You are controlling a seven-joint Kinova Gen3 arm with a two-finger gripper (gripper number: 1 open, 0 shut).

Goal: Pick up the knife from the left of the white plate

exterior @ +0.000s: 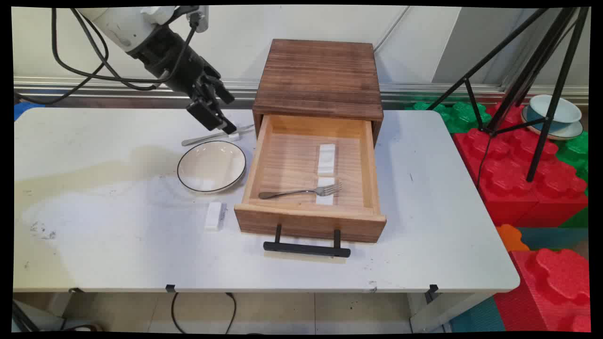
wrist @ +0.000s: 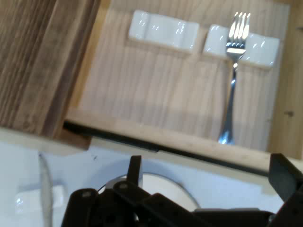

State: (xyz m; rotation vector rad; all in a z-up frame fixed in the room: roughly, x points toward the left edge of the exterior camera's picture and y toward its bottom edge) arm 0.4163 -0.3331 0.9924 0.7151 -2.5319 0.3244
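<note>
My black gripper (exterior: 219,123) hangs open and empty well above the table, left of the wooden drawer box (exterior: 320,77). Right under it a knife (exterior: 212,136) lies with its tip on a small white rest (exterior: 233,136). A cream bowl (exterior: 211,165) with a dark rim stands just in front of it. The pulled-out drawer (exterior: 252,165) holds a fork (exterior: 301,191) and two white rests (exterior: 326,158), the fork's tines lying on the nearer one (exterior: 325,197). In the hand view the gripper (wrist: 208,175) looks over the bowl (wrist: 165,187) into the drawer at the fork (wrist: 233,80).
Another white rest (exterior: 214,215) lies on the table by the drawer's front left corner. The drawer's black handle (exterior: 306,248) juts toward the near edge. Off the table's right side are a black tripod (exterior: 541,94), red foam blocks (exterior: 518,169) and stacked bowls (exterior: 551,115).
</note>
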